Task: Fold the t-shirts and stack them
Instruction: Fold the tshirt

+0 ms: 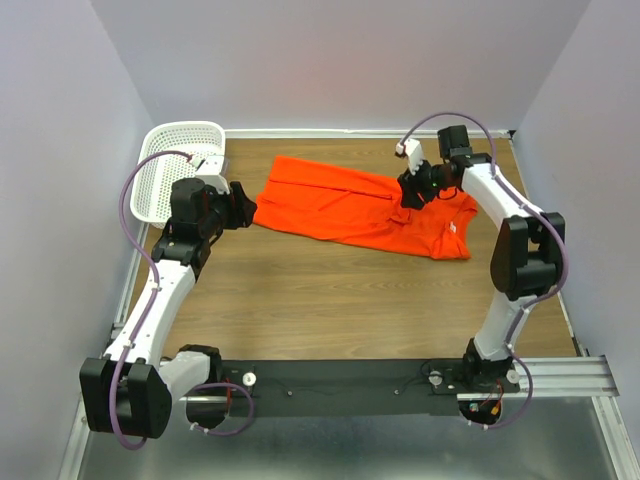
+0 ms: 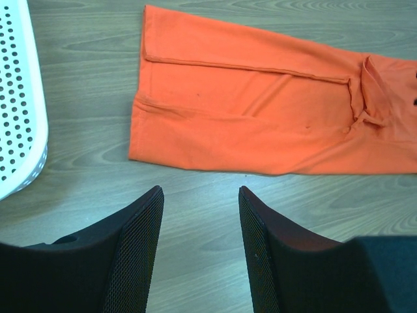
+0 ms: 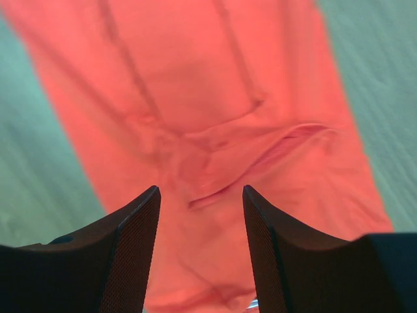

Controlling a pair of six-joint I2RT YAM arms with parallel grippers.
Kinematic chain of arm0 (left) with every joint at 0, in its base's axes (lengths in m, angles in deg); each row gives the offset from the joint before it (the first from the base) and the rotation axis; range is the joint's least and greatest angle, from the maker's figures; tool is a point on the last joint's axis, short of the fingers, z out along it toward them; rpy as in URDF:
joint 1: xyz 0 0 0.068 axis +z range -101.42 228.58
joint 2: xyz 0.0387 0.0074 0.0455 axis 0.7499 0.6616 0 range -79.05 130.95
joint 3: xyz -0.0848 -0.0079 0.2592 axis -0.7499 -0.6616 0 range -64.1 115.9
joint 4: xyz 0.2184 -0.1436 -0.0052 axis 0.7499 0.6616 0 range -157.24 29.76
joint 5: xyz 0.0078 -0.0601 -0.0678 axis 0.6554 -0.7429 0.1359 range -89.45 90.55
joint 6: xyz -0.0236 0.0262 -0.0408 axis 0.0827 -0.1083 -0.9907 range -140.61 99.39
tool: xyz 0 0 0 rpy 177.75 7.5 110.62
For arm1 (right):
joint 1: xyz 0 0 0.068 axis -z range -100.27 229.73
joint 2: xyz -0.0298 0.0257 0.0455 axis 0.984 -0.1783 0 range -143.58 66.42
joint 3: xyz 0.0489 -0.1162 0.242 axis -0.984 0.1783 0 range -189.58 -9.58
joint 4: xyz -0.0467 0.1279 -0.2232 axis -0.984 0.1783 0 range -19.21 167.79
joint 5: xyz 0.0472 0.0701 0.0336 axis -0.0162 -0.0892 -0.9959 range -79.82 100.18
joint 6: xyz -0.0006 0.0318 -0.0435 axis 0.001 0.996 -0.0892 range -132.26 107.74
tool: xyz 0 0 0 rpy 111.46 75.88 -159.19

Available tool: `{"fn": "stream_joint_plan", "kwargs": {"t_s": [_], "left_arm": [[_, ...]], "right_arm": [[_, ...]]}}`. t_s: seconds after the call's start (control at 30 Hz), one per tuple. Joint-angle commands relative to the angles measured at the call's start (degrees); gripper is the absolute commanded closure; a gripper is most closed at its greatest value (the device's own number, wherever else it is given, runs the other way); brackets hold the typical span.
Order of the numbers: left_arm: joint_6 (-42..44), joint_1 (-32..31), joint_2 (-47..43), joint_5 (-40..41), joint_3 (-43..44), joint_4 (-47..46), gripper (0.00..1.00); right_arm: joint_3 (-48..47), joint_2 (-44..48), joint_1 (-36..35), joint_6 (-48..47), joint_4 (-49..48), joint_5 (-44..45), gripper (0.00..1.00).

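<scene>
You have a wooden table [image 1: 330, 300] walled on the left, far and right sides. Its near half, between the shirt and the black rail [image 1: 340, 380] that carries the arm bases, is bare wood.

The orange-red t-shirt [image 1: 340, 205] lies flat across the far half as a long folded band. It slants from just beside the left gripper to the right side under the right arm, and a small white tag [image 1: 455, 229] shows near that right end.

In the far left corner the white perforated basket [image 1: 175, 165] stands against the wall, just beyond the left arm and apart from the shirt's left edge.

Your left arm reaches forward along the left side. The left gripper [image 2: 201, 195] hovers over bare wood just short of the shirt's near edge, jaws spread with nothing between them.

Your right arm bends inward from the right. The right gripper [image 3: 201, 192] points down above a creased fold of the shirt, jaws spread, pinching nothing.
</scene>
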Motion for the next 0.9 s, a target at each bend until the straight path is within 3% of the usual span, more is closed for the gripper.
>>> {"fn": "stream_joint_plan", "kwargs": {"t_s": [0.0,0.23,0.63,0.87], "left_arm": [[0.62,0.46,-0.21,-2.02,0.02,-0.93,0.42],[0.62,0.46,-0.3,-1.93,-0.06,-0.93,0.42],[0.62,0.46,-0.13,-2.11,0.02,-0.93,0.42],[0.62,0.46,0.22,-2.72,0.02,-1.02,0.42]], "right_arm": [[3.84,2.59,-0.95,-12.07,9.69,-7.12,0.4],[5.96,1.63,-2.97,-14.97,10.22,-0.52,0.43],[1.83,-4.43,-6.4,-13.75,9.51,7.48,0.46],[1.56,-4.35,-6.75,-13.04,7.58,10.64,0.54]]}}
